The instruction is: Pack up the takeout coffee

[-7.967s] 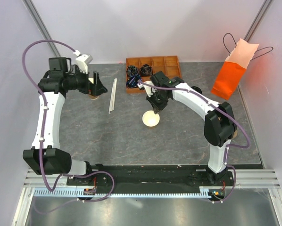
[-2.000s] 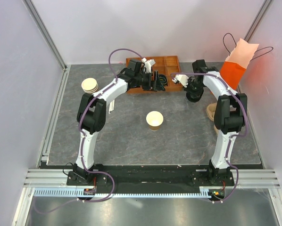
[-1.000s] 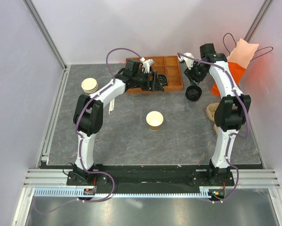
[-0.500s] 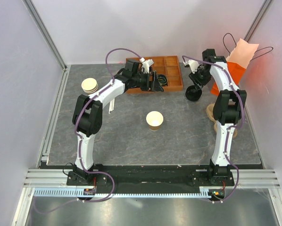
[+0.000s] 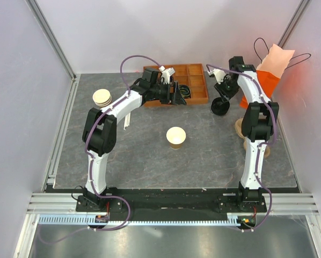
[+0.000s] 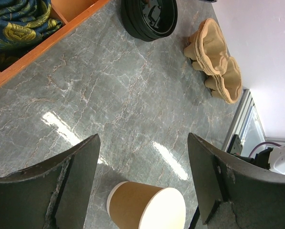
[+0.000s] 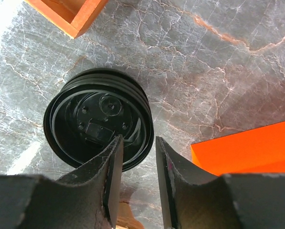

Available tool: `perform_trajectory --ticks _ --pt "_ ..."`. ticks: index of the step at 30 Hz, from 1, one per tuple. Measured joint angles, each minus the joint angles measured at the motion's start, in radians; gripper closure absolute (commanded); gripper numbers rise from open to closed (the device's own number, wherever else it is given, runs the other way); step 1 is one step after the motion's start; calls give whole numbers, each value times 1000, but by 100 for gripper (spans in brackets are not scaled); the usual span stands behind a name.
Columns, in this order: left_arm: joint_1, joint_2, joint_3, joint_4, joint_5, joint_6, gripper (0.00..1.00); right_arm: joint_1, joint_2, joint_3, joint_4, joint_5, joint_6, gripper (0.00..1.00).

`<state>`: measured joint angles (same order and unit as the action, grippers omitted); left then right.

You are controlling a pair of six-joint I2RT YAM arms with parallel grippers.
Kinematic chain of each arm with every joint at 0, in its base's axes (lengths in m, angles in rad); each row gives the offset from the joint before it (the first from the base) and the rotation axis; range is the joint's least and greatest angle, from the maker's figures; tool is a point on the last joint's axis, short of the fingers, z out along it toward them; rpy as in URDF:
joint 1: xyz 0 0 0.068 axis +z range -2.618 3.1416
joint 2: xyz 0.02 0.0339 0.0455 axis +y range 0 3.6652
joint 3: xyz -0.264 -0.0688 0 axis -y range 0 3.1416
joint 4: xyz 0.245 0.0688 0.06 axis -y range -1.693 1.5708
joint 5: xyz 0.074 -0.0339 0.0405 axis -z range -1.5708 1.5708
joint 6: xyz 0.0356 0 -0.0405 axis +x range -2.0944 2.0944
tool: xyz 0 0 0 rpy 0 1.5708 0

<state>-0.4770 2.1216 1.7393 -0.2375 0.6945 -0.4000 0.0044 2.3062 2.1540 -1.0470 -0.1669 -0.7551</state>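
No cup with a lid shows. A lidless tan paper cup point(image 5: 175, 137) stands mid-table; it also shows in the left wrist view point(image 6: 145, 208). A stack of black lids point(image 5: 219, 106) lies right of the wooden tray point(image 5: 198, 98) and shows in both wrist views point(image 6: 149, 18) point(image 7: 97, 124). My left gripper point(image 5: 176, 92) hangs open and empty over the tray's front edge, its jaws wide apart point(image 6: 142, 143). My right gripper point(image 5: 225, 92) hovers above the lids' far side with a narrow gap and nothing between its jaws point(image 7: 137, 140).
A stack of lidless cups point(image 5: 102, 97) stands at the left. A white straw point(image 5: 128, 110) lies beside it. Cardboard cup carriers point(image 5: 241, 127) point(image 6: 216, 59) lie at the right. An orange paper bag point(image 5: 265, 86) point(image 7: 247, 148) stands at the back right. Dark packets point(image 6: 18, 19) fill tray compartments.
My right gripper has moved across the table to above the black lids. My left arm has barely moved in the last second.
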Motion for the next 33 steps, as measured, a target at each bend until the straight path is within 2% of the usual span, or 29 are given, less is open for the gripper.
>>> perform_trajectory --ticks 9,10,18,19,23,33 --pt "0 0 0 0 13 1 19 0 27 9 8 8 0 65" --pt "0 0 0 0 14 1 19 0 31 9 10 8 0 69" --pt "0 0 0 0 14 1 19 0 36 9 14 8 0 86" --pt "0 0 0 0 15 1 19 0 36 9 14 8 0 91" --pt "0 0 0 0 15 2 19 0 36 9 14 8 0 100" --pt "0 0 0 0 16 10 19 0 32 9 14 5 0 100"
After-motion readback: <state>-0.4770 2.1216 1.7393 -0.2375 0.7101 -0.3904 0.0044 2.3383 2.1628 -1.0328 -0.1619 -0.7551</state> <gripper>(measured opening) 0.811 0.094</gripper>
